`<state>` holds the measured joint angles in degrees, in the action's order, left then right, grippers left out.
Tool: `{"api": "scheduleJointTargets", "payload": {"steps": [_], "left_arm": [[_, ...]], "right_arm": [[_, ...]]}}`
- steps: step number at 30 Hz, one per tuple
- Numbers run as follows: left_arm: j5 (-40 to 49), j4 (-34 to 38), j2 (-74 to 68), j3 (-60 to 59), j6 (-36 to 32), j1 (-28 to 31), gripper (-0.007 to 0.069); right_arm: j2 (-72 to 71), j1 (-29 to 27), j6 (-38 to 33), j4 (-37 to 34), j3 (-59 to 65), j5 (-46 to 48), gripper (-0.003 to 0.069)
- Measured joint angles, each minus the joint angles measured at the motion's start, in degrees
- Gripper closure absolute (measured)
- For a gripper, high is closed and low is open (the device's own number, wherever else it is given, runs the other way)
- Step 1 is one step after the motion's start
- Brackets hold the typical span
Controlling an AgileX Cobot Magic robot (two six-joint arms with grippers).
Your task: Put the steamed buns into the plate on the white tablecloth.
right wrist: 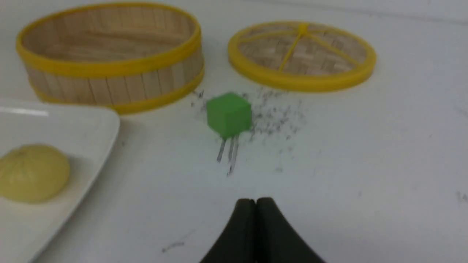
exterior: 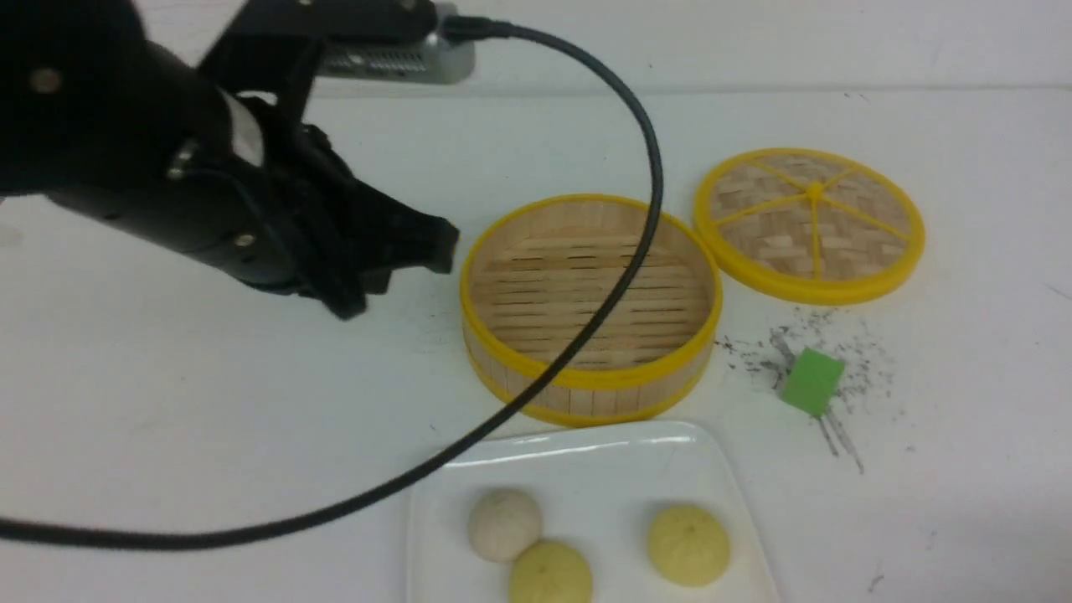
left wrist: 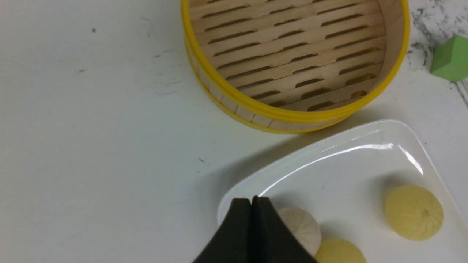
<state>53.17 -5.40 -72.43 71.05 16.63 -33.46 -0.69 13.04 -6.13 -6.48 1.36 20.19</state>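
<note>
One left gripper [exterior: 419,247] hung above the white tablecloth [exterior: 167,402] toward the left edge, fingers pressed together on nothing. One empty bamboo basket [exterior: 590,306] sat mid-table. At the near edge, one plate [exterior: 586,477] held all three steamed buns [exterior: 504,523]: one off-white, two yellow. One lid [exterior: 808,224] and one green cube [exterior: 811,382] lay rightward. The right gripper [right wrist: 256,204] was closed, empty.

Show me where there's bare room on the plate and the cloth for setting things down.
Free: the strip along the plate's far rim, toward the steamer basket, and the white tablecloth on the basket's left. Crowded: the plate's left part, where the off-white bun touches a yellow bun, and around the green cube.
</note>
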Motion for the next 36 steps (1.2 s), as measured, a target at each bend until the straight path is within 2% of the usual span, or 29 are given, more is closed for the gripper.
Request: {"api": "scheduleJointTargets", "payload": {"steps": [11,19,26,31,36], "left_arm": [[12.26,-4.87,15.33,-0.58,0.99,0.0,0.062],[12.85,-5.15,27.71,-11.53,3.75,0.0,0.0613],[5.31,-4.5,45.07,-32.11,11.71,0.0,0.0613],[-0.08,-4.5,52.84,-41.07,16.03,0.0,0.061],[-12.44,-5.93,56.38,-47.32,19.84,0.0,0.0606]], "right_arm": [[0.0,-1.65,0.0,0.2,-0.18,2.77,0.064],[0.0,-2.36,0.0,0.2,-0.18,2.81,0.0632],[0.0,-2.36,0.0,0.2,-0.18,2.81,0.0621],[0.0,-2.36,0.0,0.2,-0.18,2.81,0.0615],[0.0,-2.36,0.0,0.2,-0.18,2.81,0.0608]]}}
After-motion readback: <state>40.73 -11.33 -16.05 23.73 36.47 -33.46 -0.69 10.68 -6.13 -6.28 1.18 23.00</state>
